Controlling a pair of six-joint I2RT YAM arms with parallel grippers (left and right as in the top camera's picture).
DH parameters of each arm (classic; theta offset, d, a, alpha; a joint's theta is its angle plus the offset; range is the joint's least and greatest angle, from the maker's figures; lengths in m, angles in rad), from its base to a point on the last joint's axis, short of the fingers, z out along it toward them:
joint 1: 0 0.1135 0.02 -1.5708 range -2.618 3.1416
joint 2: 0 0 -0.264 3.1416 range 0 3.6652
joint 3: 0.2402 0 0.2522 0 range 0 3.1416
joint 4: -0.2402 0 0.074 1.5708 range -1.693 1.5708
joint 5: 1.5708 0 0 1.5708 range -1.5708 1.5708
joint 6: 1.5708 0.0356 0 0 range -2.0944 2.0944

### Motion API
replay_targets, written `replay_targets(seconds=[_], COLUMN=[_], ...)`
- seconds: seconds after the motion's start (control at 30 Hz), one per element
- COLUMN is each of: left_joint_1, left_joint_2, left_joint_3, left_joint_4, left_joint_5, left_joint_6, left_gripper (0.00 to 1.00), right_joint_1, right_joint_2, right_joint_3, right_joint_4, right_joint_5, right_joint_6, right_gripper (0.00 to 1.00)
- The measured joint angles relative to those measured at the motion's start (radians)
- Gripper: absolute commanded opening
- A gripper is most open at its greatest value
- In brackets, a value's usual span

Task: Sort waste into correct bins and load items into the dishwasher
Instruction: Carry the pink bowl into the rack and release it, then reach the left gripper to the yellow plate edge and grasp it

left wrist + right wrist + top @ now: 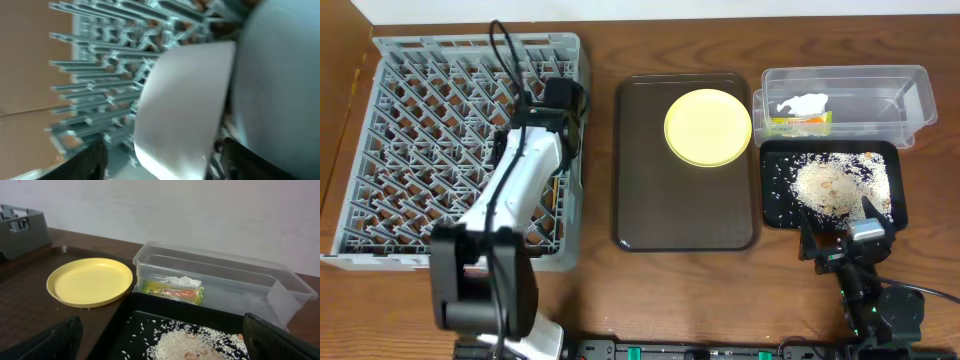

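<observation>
- The left fingers (92, 162) are seen spread, low over the right side of the rack (420, 150). In the blurred left wrist view a white dish (185, 105) lies between them among the pegs. A gap shows on one side of it, so it is judged not to be pinched.
- A pale blue dish (280, 75) is seen just beside the white one. Whether they touch cannot be told.
- The right fingers (55, 342) are spread wide and empty, at the near edge of the black tray (772, 215), which holds the rice (830, 185).
- The tissue (803, 103) and wrapper (800, 123) lie in the clear tub (880, 80).
- The plate (708, 127) is left unloaded, lying flat in the far right corner of the brown tray (670, 210), between the two arms.
- From the left fingers the plate lies to the right, across the tray. From the right fingers it lies ahead and to the left.
- The two arms are judged about equally near the plate. The left arm is on the rack's side, so it is judged the likelier to carry it.
- Being round, the plate has no long axis. A grasp at its rim is judged to be needed.
</observation>
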Motion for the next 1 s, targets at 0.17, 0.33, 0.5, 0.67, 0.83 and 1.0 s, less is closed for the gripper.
replay_targets(seconds=[0.17, 0.33, 0.5, 0.67, 0.83, 1.0], left_joint_1=[0.000, -0.006, -0.140, -0.275, -0.283, -0.283], left_joint_2=[-0.196, -0.415, -0.557, -0.624, -0.624, -0.618], left_joint_3=[0.000, 0.000, 0.000, 0.000, 0.000, -0.002], left_joint_4=[-0.061, -0.161, -0.244, -0.251, -0.253, -0.077], left_joint_5=[0.227, 0.722, 0.922, 0.970, 0.974, 1.002], left_joint_6=[-0.020, -0.034, -0.037, -0.037, -0.038, -0.061], left_gripper=[0.77, 0.80, 0.88, 0.89, 0.95, 0.95], right_joint_1=[0.000, 0.000, 0.000, 0.000, 0.000, 0.000], right_joint_2=[0.000, 0.000, 0.000, 0.000, 0.000, 0.000], right_joint_3=[0.000, 0.000, 0.000, 0.000, 0.000, 0.000], right_joint_4=[0.000, 0.000, 0.000, 0.000, 0.000, 0.000], right_joint_5=[0.000, 0.000, 0.000, 0.000, 0.000, 0.000], right_joint_6=[0.000, 0.000, 0.000, 0.000, 0.000, 0.000], right_gripper=[0.99, 0.99, 0.99, 0.99, 0.99, 0.99])
